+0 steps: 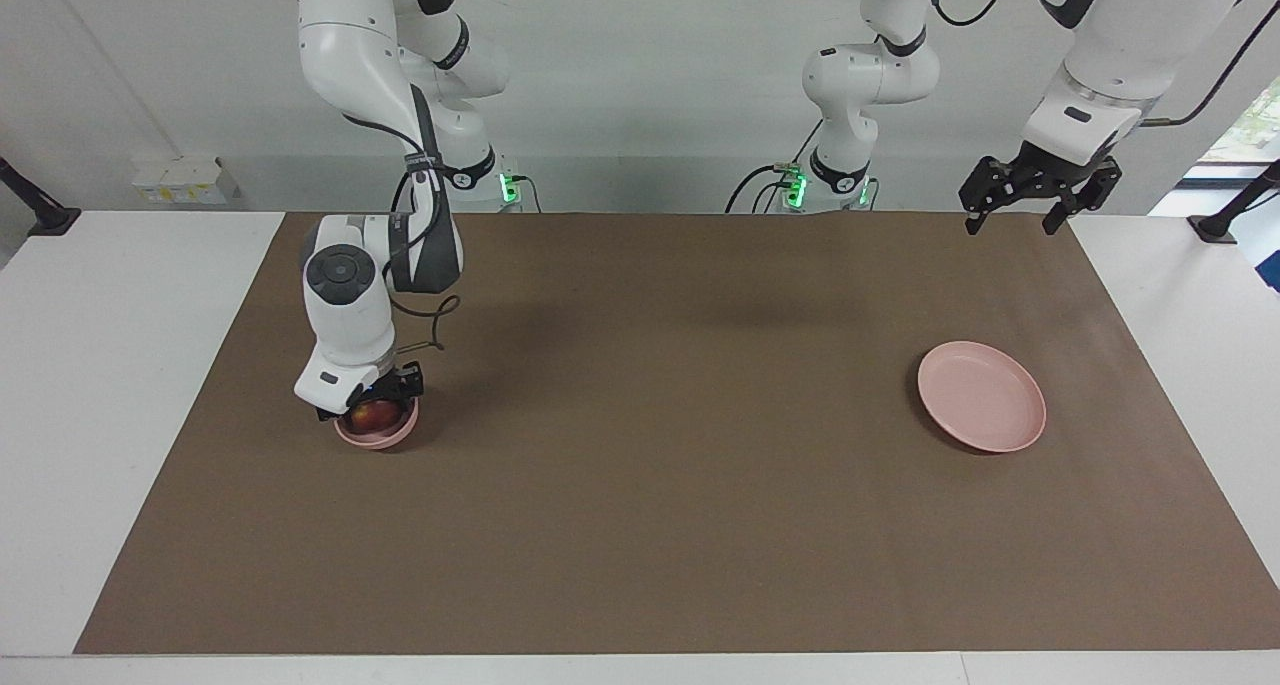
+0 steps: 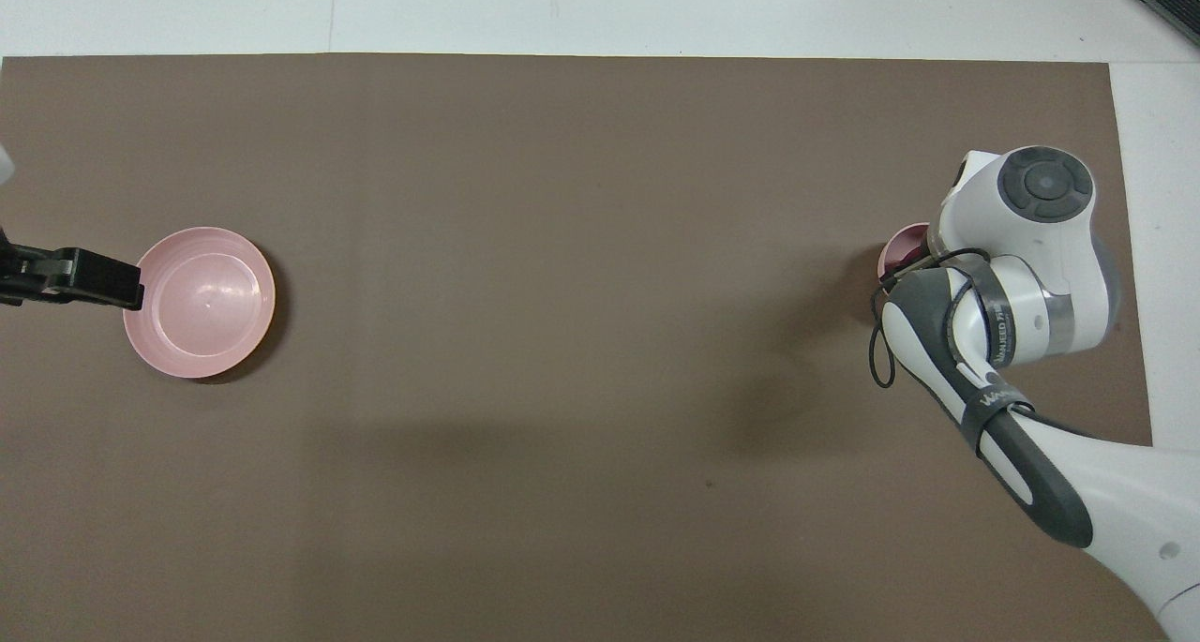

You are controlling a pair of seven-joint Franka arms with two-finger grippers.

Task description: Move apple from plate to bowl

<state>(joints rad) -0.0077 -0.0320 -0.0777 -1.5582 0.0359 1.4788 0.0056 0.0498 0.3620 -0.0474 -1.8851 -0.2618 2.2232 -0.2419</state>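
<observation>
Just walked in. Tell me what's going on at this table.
The right pincer is down at the small pink bowl near the right arm's end of the table, with the apple sitting in the bowl between its fingers; whether it still grips the apple cannot be told. The plate lies bare toward the left arm's end. The left pincer waits, open and raised, roughly over the plate. Judging by how things lie, the transfer looks nearly finished.
</observation>
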